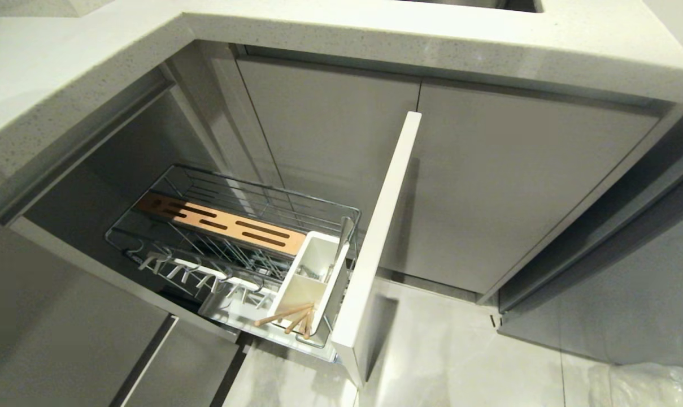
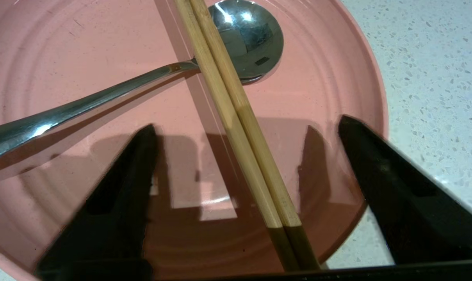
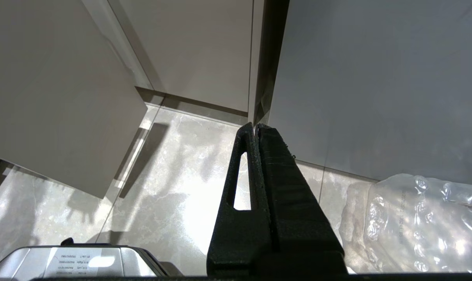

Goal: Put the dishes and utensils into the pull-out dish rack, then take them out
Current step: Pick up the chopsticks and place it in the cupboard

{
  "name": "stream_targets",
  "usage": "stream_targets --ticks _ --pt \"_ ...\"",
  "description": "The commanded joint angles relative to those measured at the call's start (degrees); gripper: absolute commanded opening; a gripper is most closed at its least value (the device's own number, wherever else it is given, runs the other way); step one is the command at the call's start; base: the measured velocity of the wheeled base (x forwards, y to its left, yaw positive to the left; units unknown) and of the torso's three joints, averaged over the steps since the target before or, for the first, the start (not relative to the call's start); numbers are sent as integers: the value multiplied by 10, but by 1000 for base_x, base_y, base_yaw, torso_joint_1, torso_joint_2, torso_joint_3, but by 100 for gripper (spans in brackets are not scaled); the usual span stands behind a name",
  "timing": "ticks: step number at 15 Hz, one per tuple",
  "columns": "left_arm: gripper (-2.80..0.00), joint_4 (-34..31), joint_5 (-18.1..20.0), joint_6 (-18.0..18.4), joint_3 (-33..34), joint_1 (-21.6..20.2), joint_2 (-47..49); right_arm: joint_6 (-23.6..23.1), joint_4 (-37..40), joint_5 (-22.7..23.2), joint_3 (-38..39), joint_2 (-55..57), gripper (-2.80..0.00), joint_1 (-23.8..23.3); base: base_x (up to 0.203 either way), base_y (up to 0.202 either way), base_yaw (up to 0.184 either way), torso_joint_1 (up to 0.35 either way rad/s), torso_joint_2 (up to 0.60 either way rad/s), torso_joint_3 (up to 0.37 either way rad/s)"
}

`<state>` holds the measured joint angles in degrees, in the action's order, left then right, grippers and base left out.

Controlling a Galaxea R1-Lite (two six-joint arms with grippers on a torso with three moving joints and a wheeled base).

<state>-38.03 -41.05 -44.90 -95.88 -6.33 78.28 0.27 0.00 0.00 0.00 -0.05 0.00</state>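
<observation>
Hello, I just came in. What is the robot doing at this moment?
The left end effector hangs open over a pink plate on the speckled counter, its fingers either side of a pair of chopsticks lying across a metal spoon. Nothing is gripped yet. The pull-out dish rack stands open, more chopsticks in its white caddy. The right end effector is shut, parked near the floor.

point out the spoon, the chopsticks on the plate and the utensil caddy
spoon [image 2: 245,37], left wrist view, middle of its bowl
chopsticks [image 2: 239,128], left wrist view, mid-length of the pair
utensil caddy [image 1: 303,294], head view, its white front wall
</observation>
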Motion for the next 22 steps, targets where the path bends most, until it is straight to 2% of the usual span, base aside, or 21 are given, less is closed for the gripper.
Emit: stream_targets --ticks 1,10,18,20,22 --pt "-280 -2 -2 -3 0 0 2 0 0 0 0 0 -280 0 0 0 0 0 0 0" --pt "-280 -2 -2 -3 -5 0 5 0 0 0 0 0 -280 0 0 0 0 0 0 0" --pt "-280 0 -2 0 -71 4 -21 0 0 0 0 0 -280 0 0 0 0 0 0 0" --pt "-280 1 9 2 -85 32 -35 0 0 0 0 0 -280 0 0 0 0 0 0 0" --pt "-280 1 53 2 -93 104 -55 0 0 0 0 0 -280 0 0 0 0 0 0 0"
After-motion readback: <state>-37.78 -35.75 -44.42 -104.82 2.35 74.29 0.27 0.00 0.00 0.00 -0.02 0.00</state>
